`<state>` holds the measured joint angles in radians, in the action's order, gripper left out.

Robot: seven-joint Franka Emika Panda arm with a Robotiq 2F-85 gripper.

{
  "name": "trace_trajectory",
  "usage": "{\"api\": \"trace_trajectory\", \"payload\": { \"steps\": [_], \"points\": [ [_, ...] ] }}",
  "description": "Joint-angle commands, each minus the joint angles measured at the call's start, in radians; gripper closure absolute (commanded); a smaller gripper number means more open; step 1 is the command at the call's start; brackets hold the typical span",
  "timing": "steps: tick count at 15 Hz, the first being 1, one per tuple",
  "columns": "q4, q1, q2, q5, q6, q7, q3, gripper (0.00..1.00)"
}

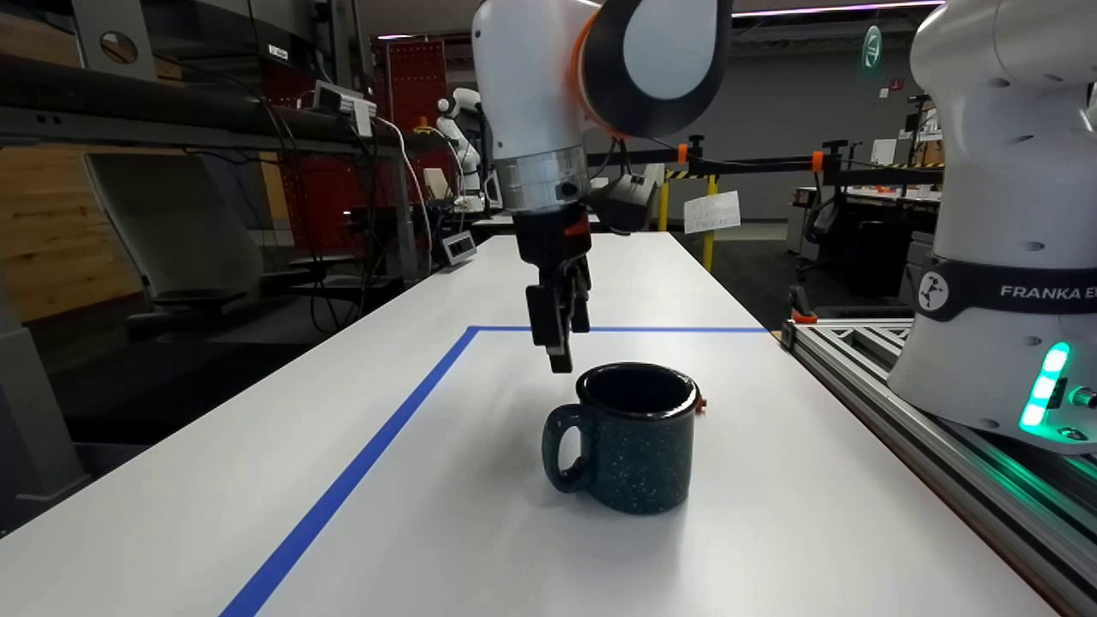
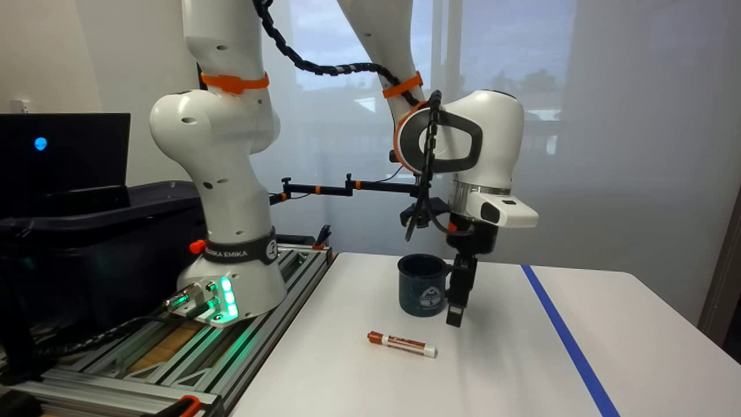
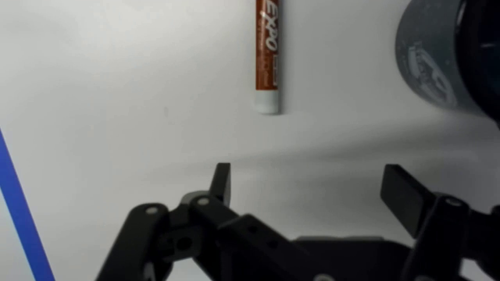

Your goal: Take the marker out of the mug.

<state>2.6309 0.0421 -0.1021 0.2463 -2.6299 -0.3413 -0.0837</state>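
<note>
Beyond the parted fingers [image 3: 404,199] — outside the speckled mug [image 1: 638,446] — lies the EXPO marker [image 3: 267,56], long axis square to their span.

Marker [image 2: 401,344]: red-orange barrel lettered EXPO, white at one end
Marker's pose: lying flat on the white table [image 2: 324,382], outside the mug [image 1: 641,454], near it but apart
Mug: dark blue-teal, speckled, pale emblem on its side, rounded handle, dark inside
Mug's pose: standing upright
</note>
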Motion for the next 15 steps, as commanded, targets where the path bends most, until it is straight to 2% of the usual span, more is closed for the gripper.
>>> {"api": "trace_trajectory", "payload": {
  "steps": [1,6,8,9,15],
  "points": [
    [0.057,-0.002,0.146,0.036,0.012,-0.012,0.016,0.00],
    [0.095,-0.024,0.285,0.085,0.024,-0.026,0.076,0.00],
    [0.103,-0.025,0.318,0.016,0.023,0.015,0.091,0.00],
    [0.063,-0.038,0.240,0.031,0.003,0.007,0.098,0.00],
    [0.081,-0.045,0.279,0.025,0.004,0.009,0.109,0.00]
  ]
}}
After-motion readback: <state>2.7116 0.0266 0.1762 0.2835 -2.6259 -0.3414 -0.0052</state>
